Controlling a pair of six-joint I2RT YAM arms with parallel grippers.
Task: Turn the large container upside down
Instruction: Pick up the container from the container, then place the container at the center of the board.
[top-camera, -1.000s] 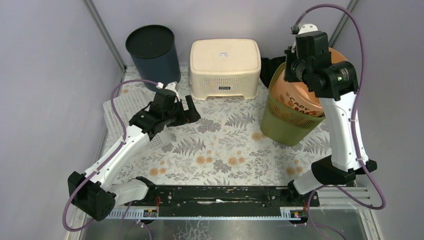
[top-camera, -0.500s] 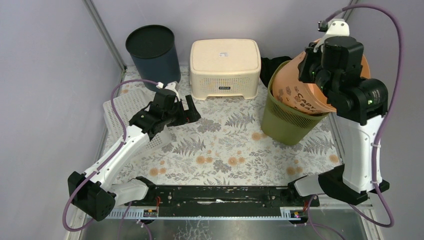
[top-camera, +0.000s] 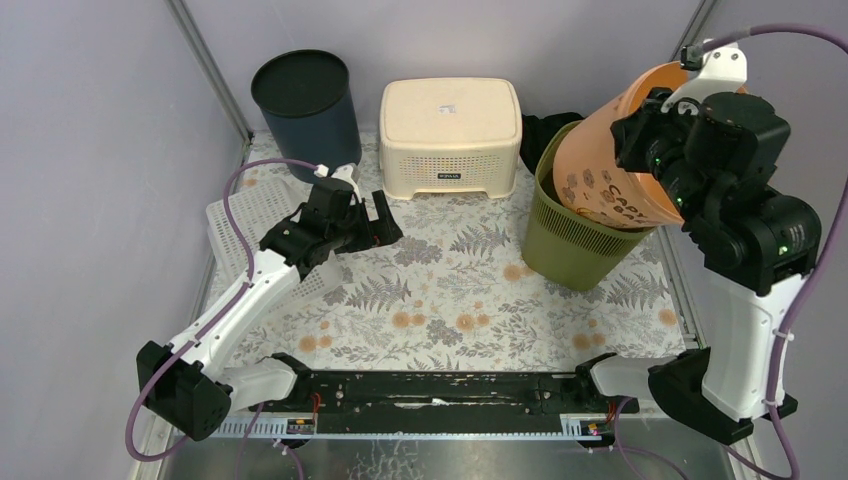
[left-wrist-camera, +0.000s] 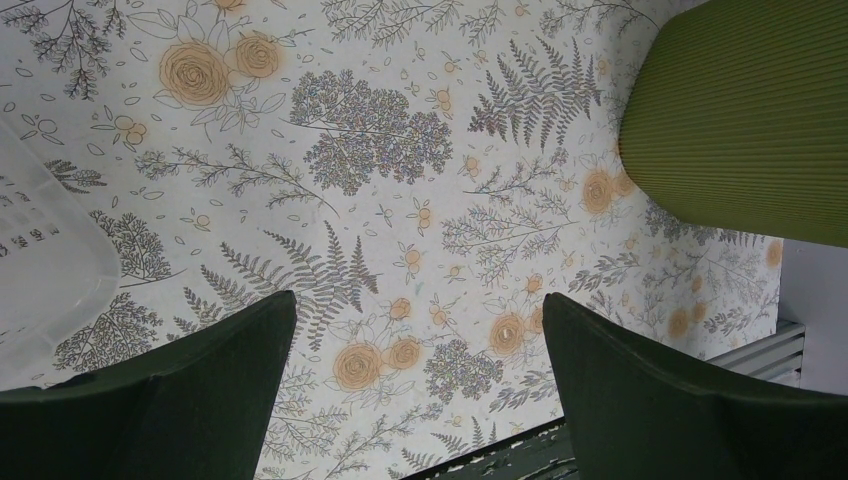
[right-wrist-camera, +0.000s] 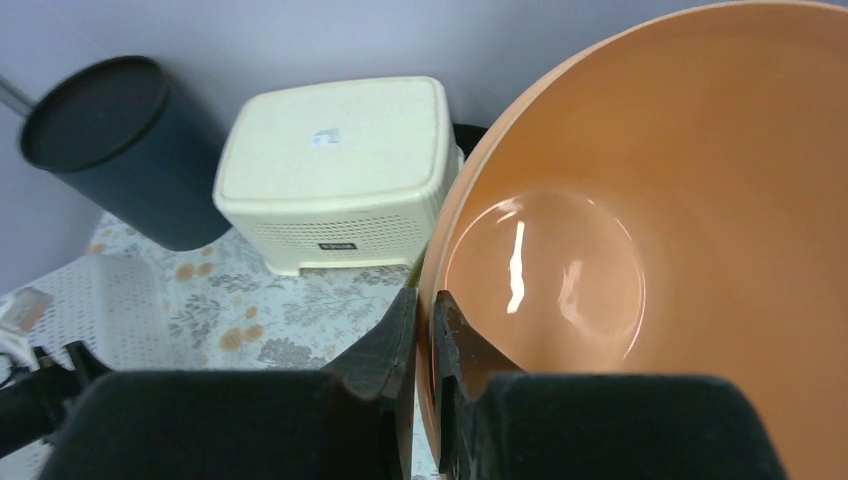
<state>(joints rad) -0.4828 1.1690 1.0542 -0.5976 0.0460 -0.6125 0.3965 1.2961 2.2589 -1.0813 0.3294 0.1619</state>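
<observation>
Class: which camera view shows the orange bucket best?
The right wrist view: the orange bucket fills its right half, its inside bare, rim pinched by the right gripper. The top external view shows it tilted over the green basket, partly behind the right arm. The left wrist view misses it.

Plain lavender-grey walls close the space on 3 sides: the left wall (top-camera: 90, 150) at 9 o'clock, the back wall (top-camera: 450, 35) at 12 and the right wall (top-camera: 825, 130) at 3. A slim metal post (top-camera: 208, 70) rises in the corner at 11 o'clock, and another (top-camera: 705, 14) at 1. The table wears a white cloth (top-camera: 450, 290) printed with grey ferns and orange roses. At 6 o'clock a bare steel sheet (top-camera: 450, 462) catches soft, even light.
</observation>
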